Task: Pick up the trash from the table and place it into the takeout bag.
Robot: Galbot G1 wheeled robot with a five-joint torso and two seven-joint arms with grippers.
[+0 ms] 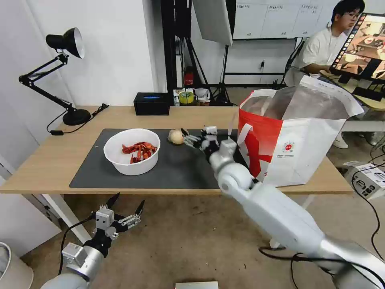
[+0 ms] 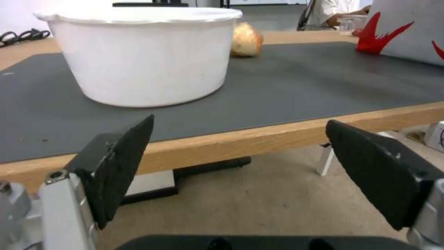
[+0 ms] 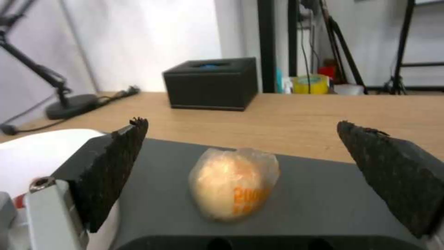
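Right gripper [image 1: 187, 139] reaches over the dark grey mat [image 1: 176, 168] of the long light-wood table [image 1: 48, 164], fingers spread wide, just beside the beige plastic-wrapped ball [image 1: 175, 136], not touching it. In the right wrist view the ball [image 3: 233, 187] lies on the mat between the two black finger pads [image 3: 111, 166], clear of both. White round bowl holding red shellfish shells [image 1: 132, 151] sits on the mat to the left of the ball. Large red-and-white takeout bag with silver foil lining [image 1: 296, 136] stands open at the right end of the table. Left gripper [image 1: 122, 210] hangs below the near table edge, fingers open, holding nothing. Small black box [image 1: 151, 103] and black desk lamp [image 1: 60, 76] stand along the far side.
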